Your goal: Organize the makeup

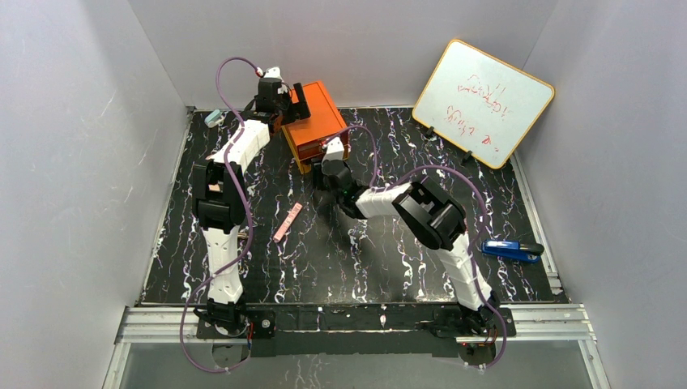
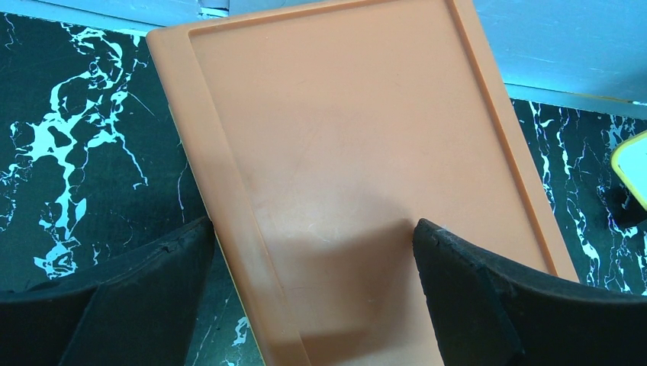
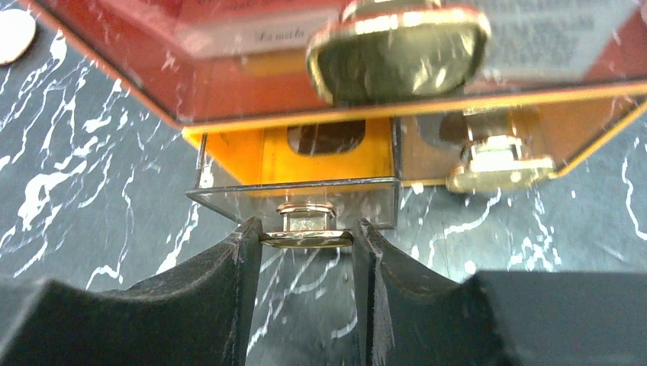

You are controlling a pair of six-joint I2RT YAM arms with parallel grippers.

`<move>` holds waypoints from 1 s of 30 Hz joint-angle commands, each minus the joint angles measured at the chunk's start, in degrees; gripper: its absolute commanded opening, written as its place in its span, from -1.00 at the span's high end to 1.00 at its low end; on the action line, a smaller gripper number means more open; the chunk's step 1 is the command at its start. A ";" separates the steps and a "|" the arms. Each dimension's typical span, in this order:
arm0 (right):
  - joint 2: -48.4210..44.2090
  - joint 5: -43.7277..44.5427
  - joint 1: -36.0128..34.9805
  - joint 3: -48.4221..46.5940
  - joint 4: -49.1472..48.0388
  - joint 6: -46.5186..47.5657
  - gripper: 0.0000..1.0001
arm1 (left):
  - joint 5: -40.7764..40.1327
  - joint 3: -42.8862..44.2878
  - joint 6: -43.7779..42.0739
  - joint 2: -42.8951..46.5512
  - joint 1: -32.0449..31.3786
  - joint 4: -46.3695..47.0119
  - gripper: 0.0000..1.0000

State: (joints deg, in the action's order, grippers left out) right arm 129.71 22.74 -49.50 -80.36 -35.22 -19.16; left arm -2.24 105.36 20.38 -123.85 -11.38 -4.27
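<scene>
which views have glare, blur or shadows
Right wrist: the top knob is blurred and white reflections streak the clear drawer front; the lower knob in the right hand is sharper. Left wrist: a soft shadow lies on the box by the left hand. Top external: evenly lit and sharp.

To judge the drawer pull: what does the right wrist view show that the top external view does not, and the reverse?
Only the right wrist view: the small gold drawer knob pinched between the fingers of the right gripper, the clear drawer drawn slightly out, and a round peach-pink disc on the table. Only the top external view: the slim pale-pink stick, the blue stapler-like object and the left gripper at the box's top. Both: the orange drawer box and the black marbled table.
</scene>
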 commanded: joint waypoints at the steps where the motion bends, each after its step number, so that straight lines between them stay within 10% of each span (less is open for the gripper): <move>1: -4.94 1.69 -1.07 8.10 0.01 1.49 0.69 | -2.12 -2.08 -3.14 -0.87 0.76 -8.47 -0.97; 18: -19.88 6.17 -5.54 27.31 2.09 -1.48 0.66 | -2.00 -1.54 -6.91 -0.03 2.64 -11.28 -0.97; 30: -24.98 8.65 -6.65 27.27 8.07 -2.06 -0.23 | -2.11 -2.00 -7.93 1.19 3.24 -12.35 -0.97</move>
State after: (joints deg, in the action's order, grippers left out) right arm 109.95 27.38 -55.59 -54.26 -32.69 -21.21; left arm -0.27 105.60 16.62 -123.22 -9.34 -6.02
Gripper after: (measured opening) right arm 0.582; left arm 0.984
